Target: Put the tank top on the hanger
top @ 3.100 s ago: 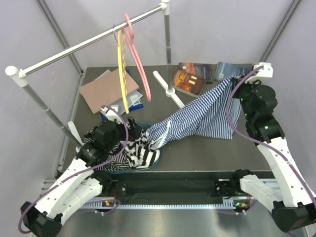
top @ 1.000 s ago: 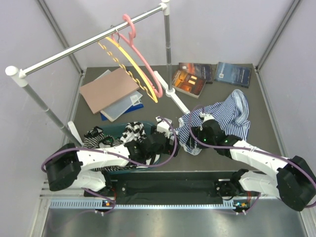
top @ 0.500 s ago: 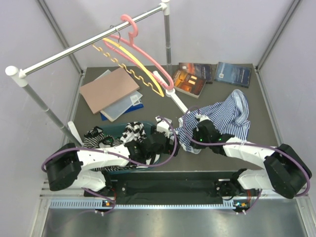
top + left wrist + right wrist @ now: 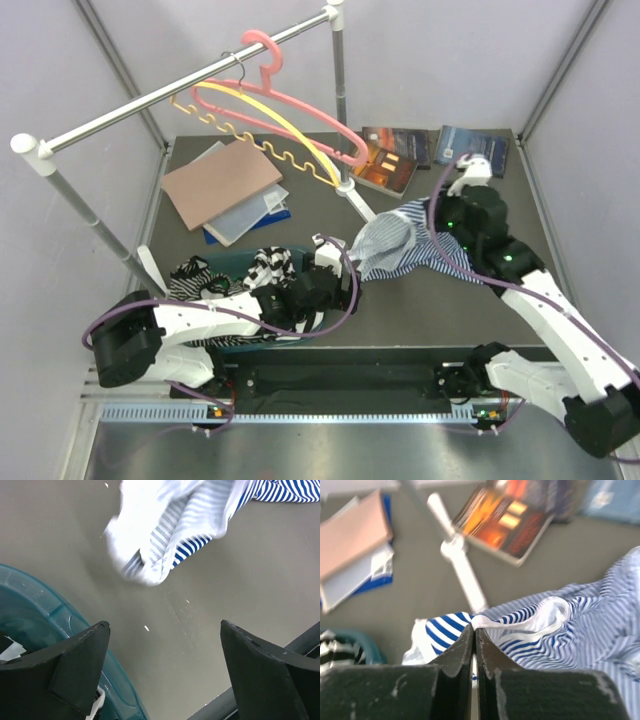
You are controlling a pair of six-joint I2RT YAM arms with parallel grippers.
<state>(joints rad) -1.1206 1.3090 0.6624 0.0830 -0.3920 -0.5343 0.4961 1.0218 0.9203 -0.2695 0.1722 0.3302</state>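
The tank top (image 4: 415,245) is on my right, tub (image 4: 45,596) on my left, books (image 4: 385,160) behind, hanger (image 4: 252,38) on the rail (image 4: 150,93) at the back.

Yellow hanger (image 4: 262,150), clothes rail (image 4: 150,94), books (image 4: 385,165), teal bin (image 4: 30,605)

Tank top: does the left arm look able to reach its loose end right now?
Probably yes. The left gripper is open, and the loose end of the tank top is just ahead of it, with only bare table between them. The right gripper is shut on another edge.
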